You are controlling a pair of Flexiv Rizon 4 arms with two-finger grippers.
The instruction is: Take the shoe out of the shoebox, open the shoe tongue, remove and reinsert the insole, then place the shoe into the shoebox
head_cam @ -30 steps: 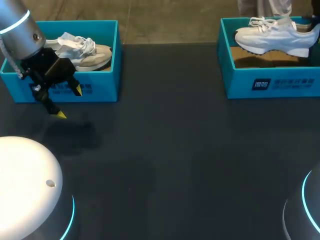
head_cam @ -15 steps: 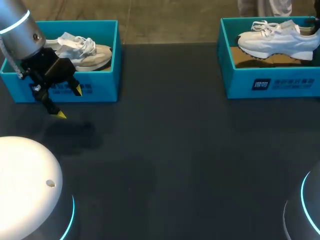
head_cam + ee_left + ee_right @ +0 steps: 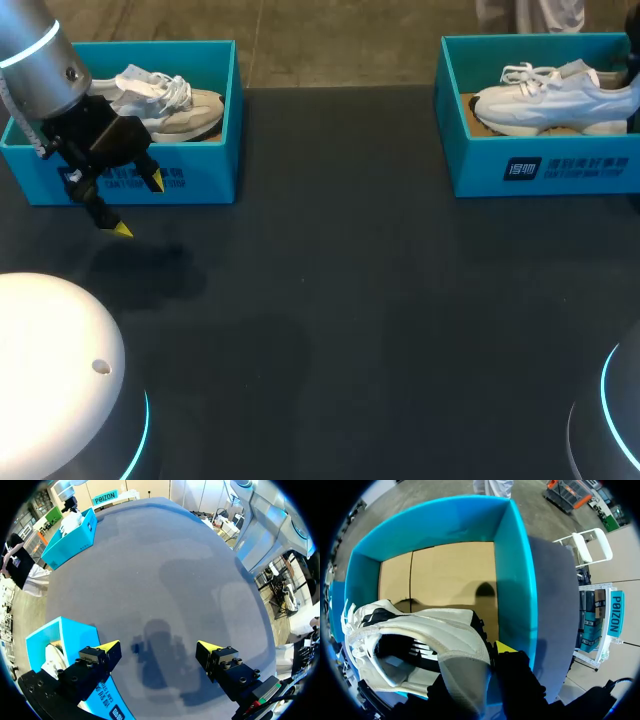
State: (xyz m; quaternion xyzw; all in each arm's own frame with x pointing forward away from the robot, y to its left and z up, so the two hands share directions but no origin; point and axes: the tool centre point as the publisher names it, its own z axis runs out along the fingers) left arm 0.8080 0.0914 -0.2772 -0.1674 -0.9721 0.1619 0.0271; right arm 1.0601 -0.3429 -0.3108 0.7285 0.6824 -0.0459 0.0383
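A white shoe [image 3: 555, 100] hangs low inside the teal shoebox [image 3: 540, 168] at the table's far right, toe pointing left. My right gripper [image 3: 485, 657] is shut on its heel, with one yellow fingertip [image 3: 505, 646] showing against the heel and the other hidden behind it. In the right wrist view the white shoe [image 3: 420, 640] is just above the shoebox's brown cardboard floor [image 3: 445, 575]. My left gripper [image 3: 138, 205] is open with nothing in it, in front of the second teal shoebox [image 3: 210, 175]. That box holds a beige shoe [image 3: 165, 100].
In the left wrist view the left gripper [image 3: 159, 647] hangs over bare dark tabletop [image 3: 165, 580], with the near shoebox [image 3: 55, 635] beside one finger. The dark table [image 3: 350, 300] spreads between the two boxes.
The white shoe has moved toward the right shoebox's front wall, held by my right gripper. My left arm has stayed still.
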